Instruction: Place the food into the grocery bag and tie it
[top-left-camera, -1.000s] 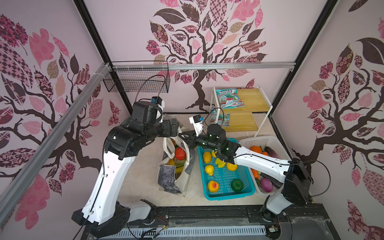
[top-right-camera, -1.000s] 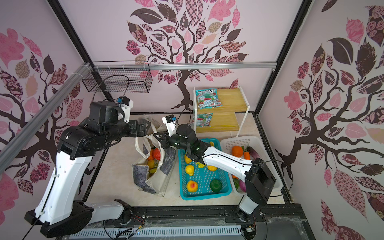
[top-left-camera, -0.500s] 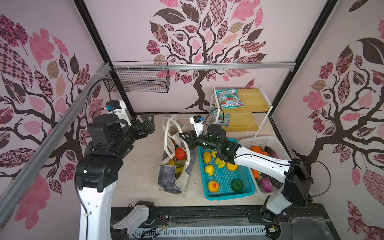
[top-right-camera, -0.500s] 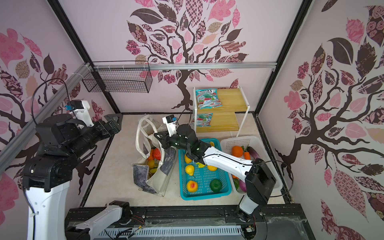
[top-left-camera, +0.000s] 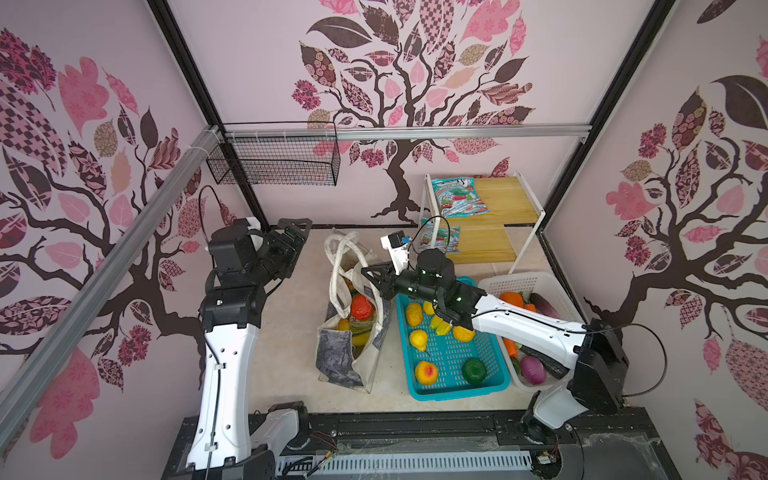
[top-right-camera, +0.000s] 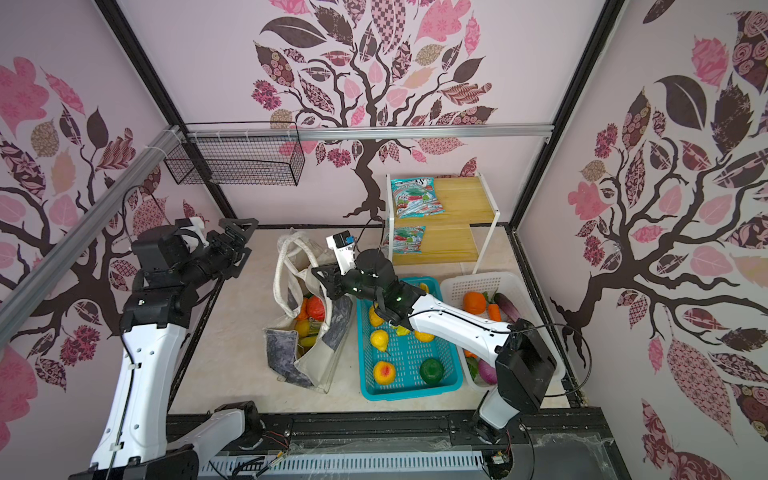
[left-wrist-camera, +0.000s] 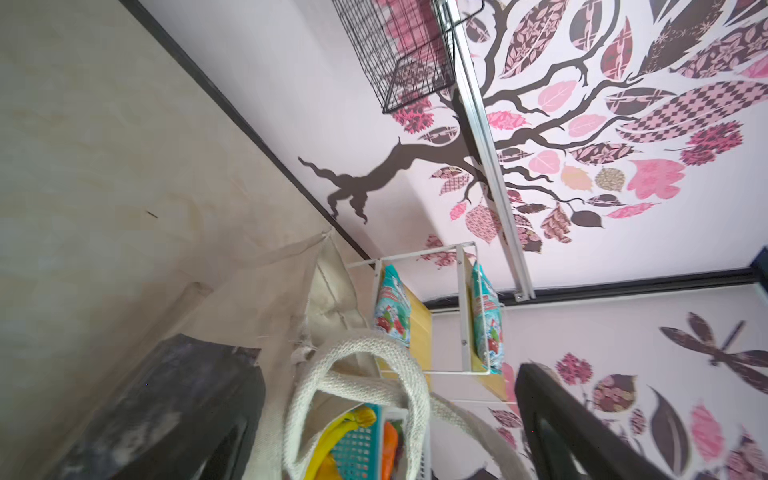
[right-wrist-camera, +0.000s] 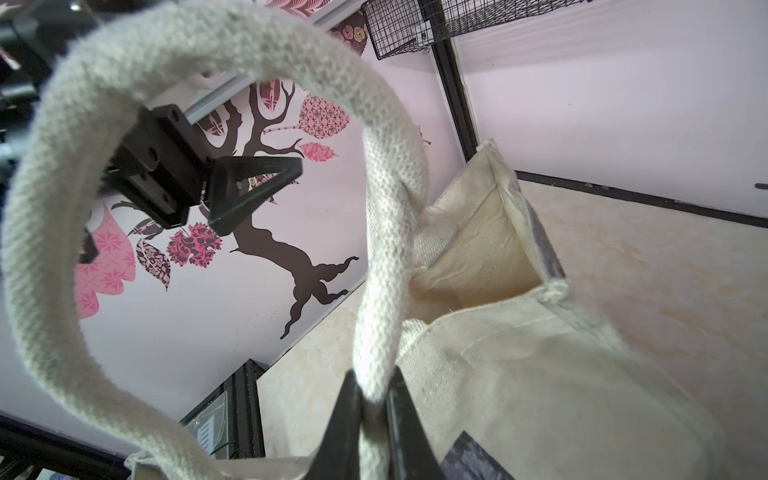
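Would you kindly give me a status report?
Left claw open, off the grocery bag. Right claw shut on handle. Food bagged, not yet tied. Nothing in the way.

Counted: one cream tote (top-left-camera: 365, 370) with two handles (top-left-camera: 333, 274), one teal basket (top-left-camera: 457, 392), one white basket (top-left-camera: 519, 282), one black wire basket (top-left-camera: 274, 166), one two-tier wooden shelf (top-left-camera: 507, 199), and two robot arms, the left arm (top-left-camera: 226, 353) and the right arm (top-left-camera: 528, 328). Two teal sweet packets (top-left-camera: 457, 197) lie on the shelf, one per tier. At least six pieces of toy fruit (top-left-camera: 426, 372) show in the teal basket; the contents of the white basket and the tote are partly hidden and cannot be counted.
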